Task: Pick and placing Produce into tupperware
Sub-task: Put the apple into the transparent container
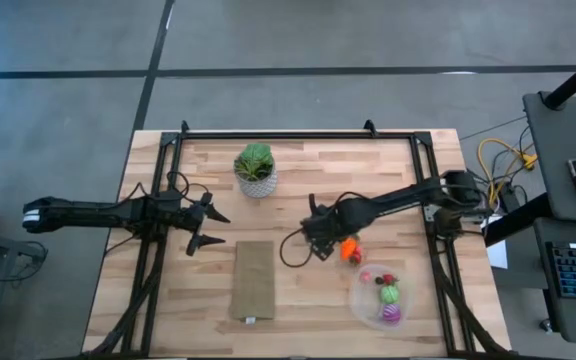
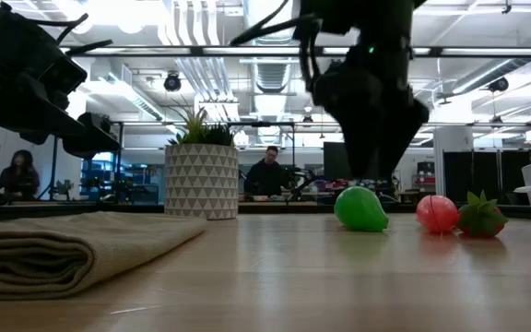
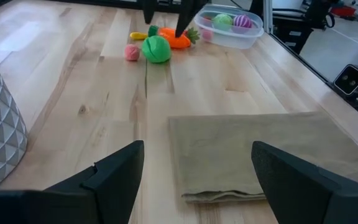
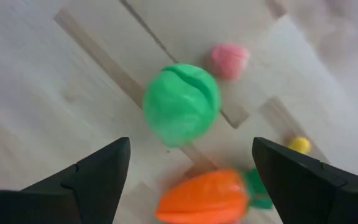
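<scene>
The right gripper [image 4: 185, 180] hangs with its jaws spread wide, and the green ball [image 4: 181, 103] lies on the table in the open gap ahead of them. The orange carrot [image 4: 204, 198] lies on the table below the fingertips, beside the green ball. A pink ball [image 4: 228, 60] lies just beyond the green one, bare wood around it.

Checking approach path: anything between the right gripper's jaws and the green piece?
Nothing. The right wrist view shows bare wood between the open right gripper and the green piece; an orange piece lies beside.
</scene>
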Controlling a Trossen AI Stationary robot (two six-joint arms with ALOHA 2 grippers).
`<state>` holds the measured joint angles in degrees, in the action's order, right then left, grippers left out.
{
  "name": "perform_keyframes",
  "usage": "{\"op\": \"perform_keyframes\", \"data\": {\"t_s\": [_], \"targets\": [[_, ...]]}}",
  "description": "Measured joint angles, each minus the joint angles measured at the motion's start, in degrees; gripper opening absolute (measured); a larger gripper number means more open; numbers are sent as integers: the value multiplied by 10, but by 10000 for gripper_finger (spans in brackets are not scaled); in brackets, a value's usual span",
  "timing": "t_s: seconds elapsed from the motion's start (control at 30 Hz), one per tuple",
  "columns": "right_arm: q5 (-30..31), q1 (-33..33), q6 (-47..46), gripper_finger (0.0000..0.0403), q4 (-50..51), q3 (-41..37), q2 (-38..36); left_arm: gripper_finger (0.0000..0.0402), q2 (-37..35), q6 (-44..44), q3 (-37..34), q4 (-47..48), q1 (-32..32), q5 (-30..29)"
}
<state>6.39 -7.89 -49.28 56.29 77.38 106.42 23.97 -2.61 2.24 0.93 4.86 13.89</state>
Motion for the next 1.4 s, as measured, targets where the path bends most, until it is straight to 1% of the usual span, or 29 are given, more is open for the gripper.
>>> {"op": "perform_keyframes", "data": {"t_s": [0.03, 0.3, 0.6, 0.9, 1.07, 1.13, 1.3, 1.4], "targets": [[-8, 4, 6, 329, -4, 0, 8, 283, 0, 0, 0, 0, 0, 0], [-7, 4, 16, 329, -50, 6, 61, 283, 0, 0, 0, 0, 0, 0], [-4, 7, 33, 326, -43, 40, 114, 283, 0, 0, 0, 0, 0, 0], [2, 17, 39, 326, -64, 49, 116, 283, 0, 0, 0, 0, 0, 0], [0, 18, 39, 324, -60, 49, 116, 283, 0, 0, 0, 0, 0, 0], [-3, 17, 39, 313, -58, 49, 116, 283, 0, 0, 0, 0, 0, 0], [-4, 17, 39, 268, -57, 49, 115, 283, 0, 0, 0, 0, 0, 0], [-4, 17, 37, 248, -51, 49, 112, 283, 0, 0, 0, 0, 0, 0]]}}
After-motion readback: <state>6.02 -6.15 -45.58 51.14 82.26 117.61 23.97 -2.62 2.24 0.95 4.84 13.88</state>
